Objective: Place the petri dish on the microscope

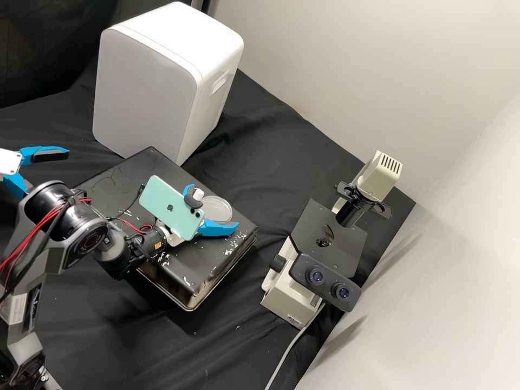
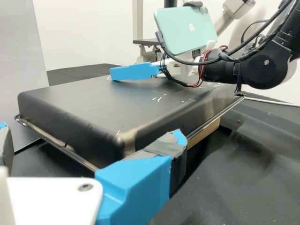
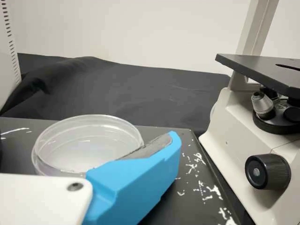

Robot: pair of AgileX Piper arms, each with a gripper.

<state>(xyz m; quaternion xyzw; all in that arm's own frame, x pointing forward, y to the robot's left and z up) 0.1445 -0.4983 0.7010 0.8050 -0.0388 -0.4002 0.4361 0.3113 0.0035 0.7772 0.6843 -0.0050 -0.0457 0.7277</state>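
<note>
Petri dish (image 1: 216,206) lies flat on the black tray (image 1: 179,271), near the tray corner facing the microscope (image 1: 325,254); right gripper (image 1: 212,207) sits low over the tray, fingers spread, one on each side of the dish; can't tell if either finger touches the rim; in the right wrist view the near finger covers part of the dish's edge; mint phone (image 1: 172,207) clamped on that arm hides its wrist; left gripper (image 1: 43,170) hangs off the tray's side away from the microscope, fingers spread, holding nothing, partly cut off at the high view's edge.
</note>
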